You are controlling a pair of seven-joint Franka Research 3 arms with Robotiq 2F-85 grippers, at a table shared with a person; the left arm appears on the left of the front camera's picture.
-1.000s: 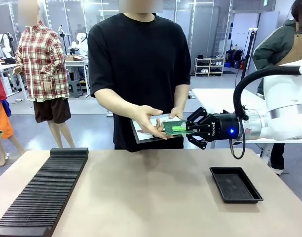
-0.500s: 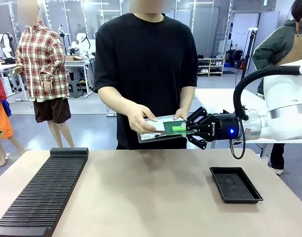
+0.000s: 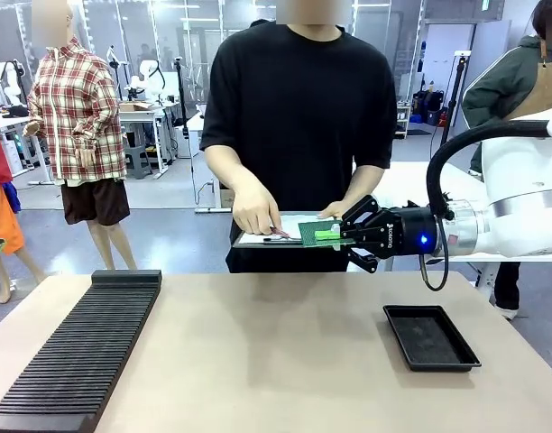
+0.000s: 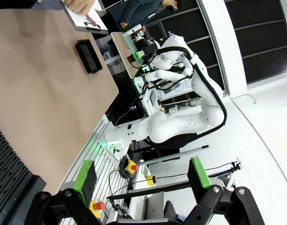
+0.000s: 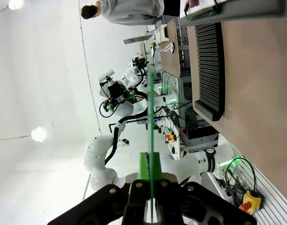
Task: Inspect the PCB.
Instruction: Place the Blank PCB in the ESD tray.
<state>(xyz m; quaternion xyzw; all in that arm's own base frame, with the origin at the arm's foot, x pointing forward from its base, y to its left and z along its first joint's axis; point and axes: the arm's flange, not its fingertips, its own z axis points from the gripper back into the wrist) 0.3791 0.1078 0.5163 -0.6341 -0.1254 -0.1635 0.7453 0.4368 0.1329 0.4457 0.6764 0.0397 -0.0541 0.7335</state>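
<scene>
While person writes on clipboard [image 3: 267, 236] with hand [image 3: 254, 213], right gripper [image 3: 341, 234] clamps circuit board [image 3: 319, 232] flat above table's [image 3: 258, 361] far edge, beside clipboard. Left gripper [image 4: 141, 174] gapes wide, holding nothing.

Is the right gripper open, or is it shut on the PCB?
Shut on the PCB: the right gripper's jaws clamp the board's edge; it juts out level.
</scene>
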